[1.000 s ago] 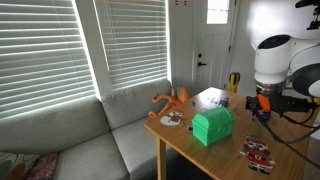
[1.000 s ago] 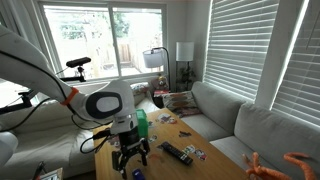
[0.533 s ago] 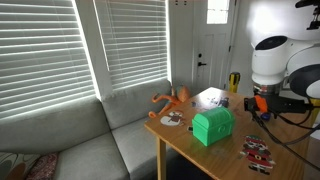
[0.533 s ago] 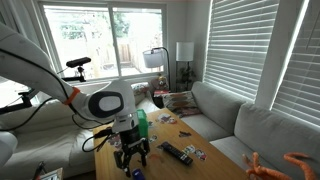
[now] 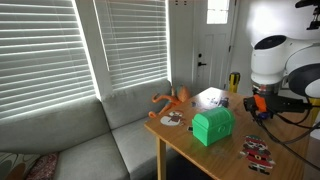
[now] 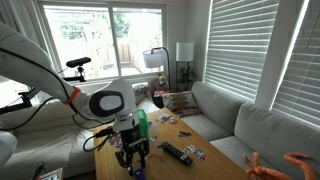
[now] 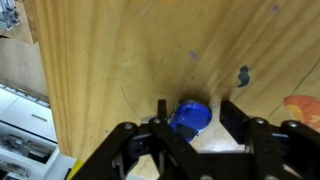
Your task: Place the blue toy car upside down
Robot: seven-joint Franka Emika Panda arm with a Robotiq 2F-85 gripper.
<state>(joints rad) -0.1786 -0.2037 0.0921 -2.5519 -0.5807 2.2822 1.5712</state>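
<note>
Two fingers [image 7: 236, 116] of the gripper [image 7: 195, 108] stand apart around the blue toy car [image 7: 190, 118], one touching it and the other just clear. The car sits on the wooden table [image 7: 120, 50], near the green box [image 5: 212, 126]. Its long axis and heading cannot be told.

Daylight does all the work here. In an exterior view the slatted blinds [image 5: 50, 50] glow stripe by stripe and the door glass [image 5: 217, 12] is blown out to pure white, while the sofa [image 5: 90, 140] sits in flat grey shade. In an exterior view the big window [image 6: 100, 35] is washed out too. All pretty low-res and mushy. Wrist view: the wooden table [image 7: 120, 50] is evenly lit, the blue toy car [image 7: 190, 117] has a soft sheen, and the gripper [image 7: 195, 103] is a dark out-of-focus blur at the bottom.
</note>
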